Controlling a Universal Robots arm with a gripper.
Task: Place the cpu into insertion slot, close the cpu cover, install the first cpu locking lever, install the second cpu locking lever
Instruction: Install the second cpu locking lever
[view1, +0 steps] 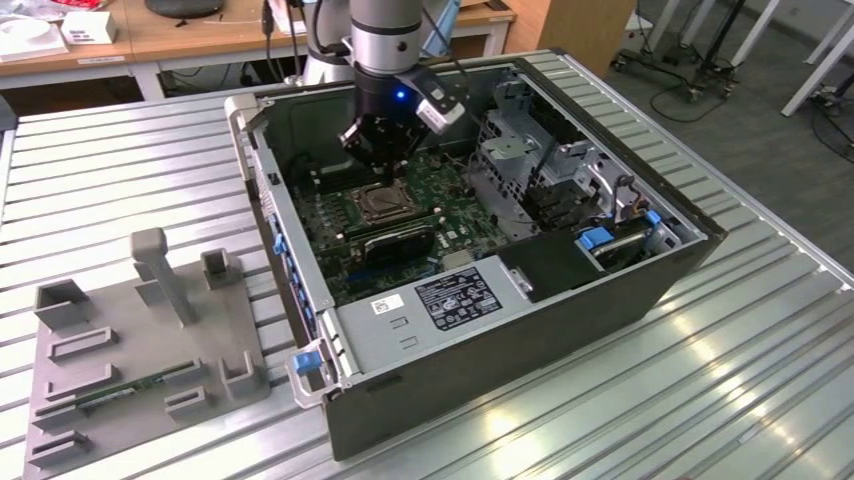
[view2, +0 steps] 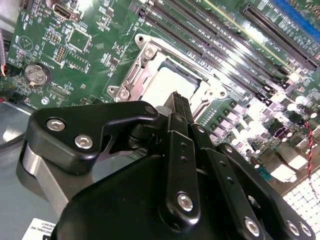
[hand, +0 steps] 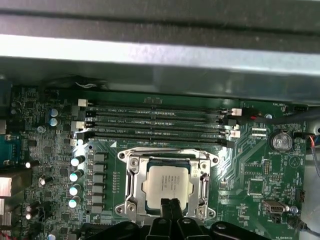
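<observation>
The cpu (hand: 167, 182) lies flat in the insertion slot (view1: 378, 204), its silvery top showing through the window of the cpu cover (hand: 134, 185). The cover lies down flat around the chip. My gripper (hand: 170, 204) hangs just over the socket's edge, fingers pressed together with nothing between them, tips at the rim of the cover. In the second wrist view the shut gripper (view2: 177, 99) reaches the pale cpu (view2: 162, 82) and the cover frame (view2: 131, 80). In the exterior view the gripper (view1: 388, 178) stands inside the open computer case. I cannot tell how the locking levers sit.
Long memory slots (hand: 155, 122) run beside the socket. A black heatsink block (view1: 398, 243) sits on its other side. A metal drive cage (view1: 514, 150) and the case wall (hand: 160, 55) close in the board. A grey fixture tray (view1: 134, 350) rests on the slatted table outside the case.
</observation>
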